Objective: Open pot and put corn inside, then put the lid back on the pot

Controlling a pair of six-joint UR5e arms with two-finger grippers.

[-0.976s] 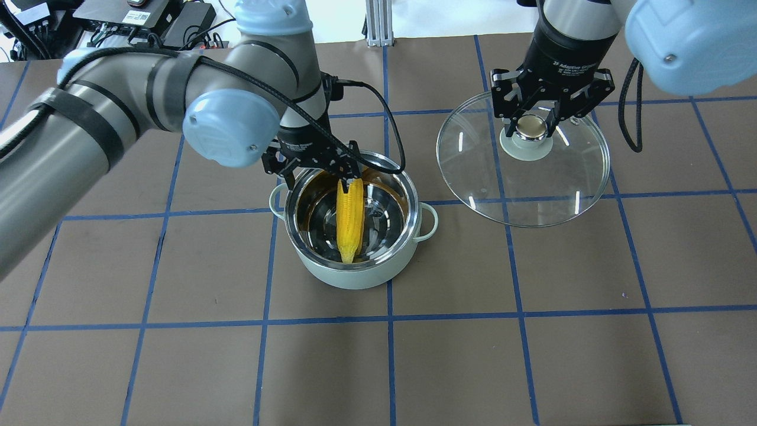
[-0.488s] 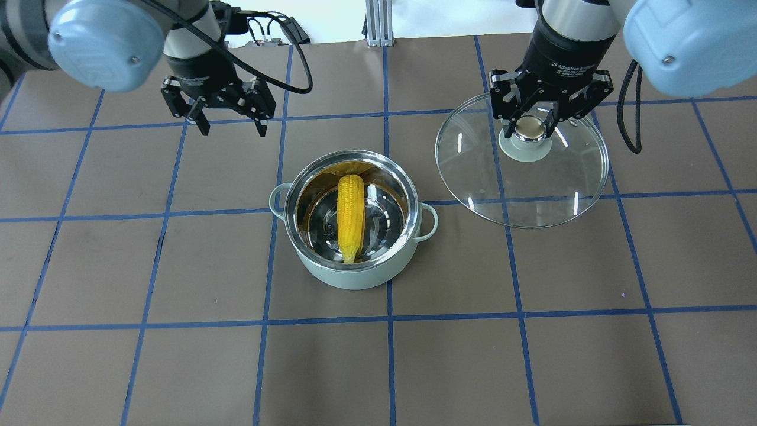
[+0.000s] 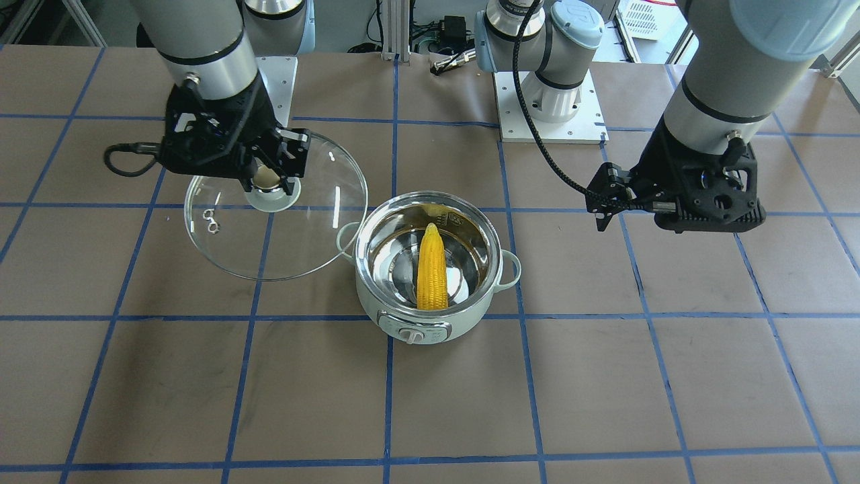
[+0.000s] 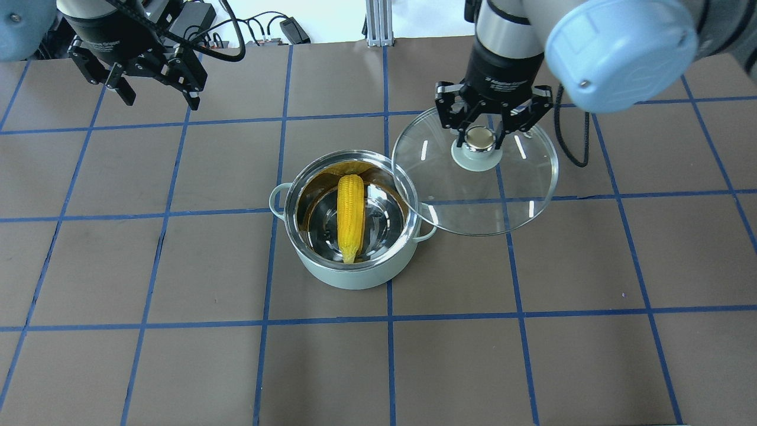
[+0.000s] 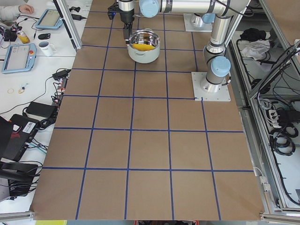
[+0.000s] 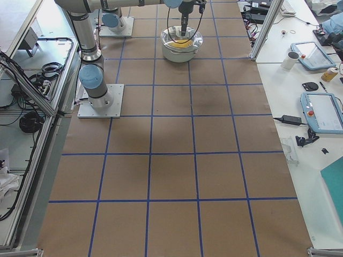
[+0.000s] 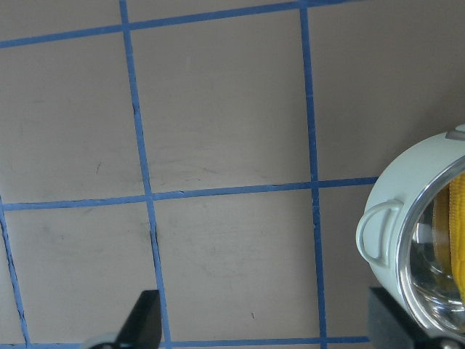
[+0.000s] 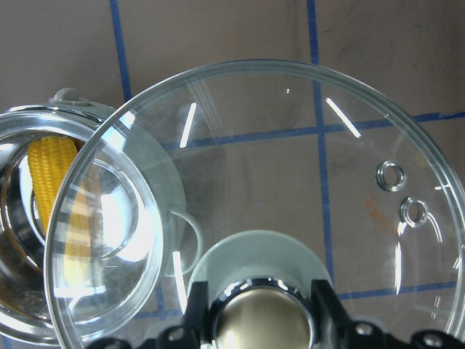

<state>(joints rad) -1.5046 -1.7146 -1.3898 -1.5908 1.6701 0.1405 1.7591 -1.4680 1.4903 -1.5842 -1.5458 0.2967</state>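
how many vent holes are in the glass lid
2. One vent hole and the second sit side by side near the rim of the lid, on the side away from the pot. The right gripper hides a little glass at the centre.

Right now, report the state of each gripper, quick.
Left gripper: open, holding nothing.
Right gripper: shut on the knob of the lid, holding it.

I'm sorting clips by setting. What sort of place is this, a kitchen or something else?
Probably a robotics lab, not a kitchen: arm bases are bolted to a tape-gridded table, teach pendants lie beside it, and cable bundles hang alongside.
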